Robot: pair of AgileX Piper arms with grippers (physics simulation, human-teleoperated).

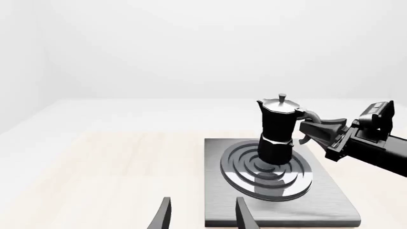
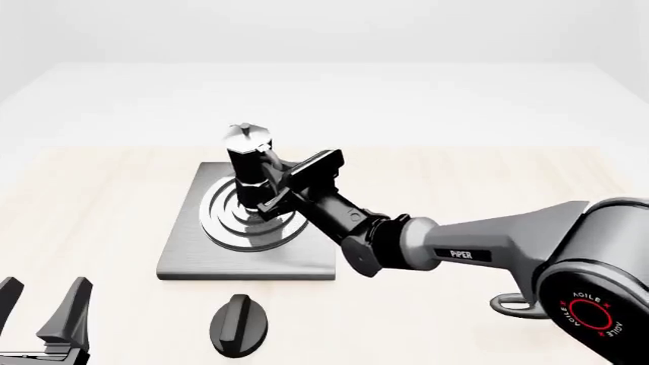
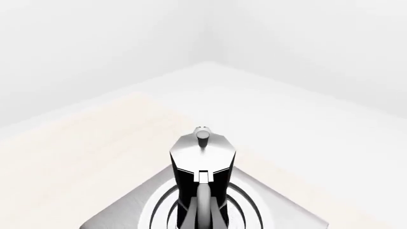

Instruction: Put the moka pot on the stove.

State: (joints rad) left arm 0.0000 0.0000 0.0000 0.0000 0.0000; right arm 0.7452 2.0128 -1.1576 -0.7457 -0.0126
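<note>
We see the desk first, wide and pale, with open room on every side of the stove. The stove lies flat on the desk's left half, and the pot stands upright on its burner rings, close to their middle and well inside the slab's edges. By our reading, the pot is already where the task wants it.

The right arm reaches across from the right, and its claw sits at the pot's handle on the side. We cannot tell whether its fingers clamp the handle or merely flank it.

The main risk, as we judge it, is tipping: the pot is tall and narrow-waisted, so a sideways pull-out with a finger catching the handle could topple or drag it off the rings. A straight retreat along the arm's own line looks safest, with free desk behind.

The left claw waits near the desk's near left corner, fingers apart and holding nothing, well apart from the stove. A black knob lies just in front of the slab.
</note>
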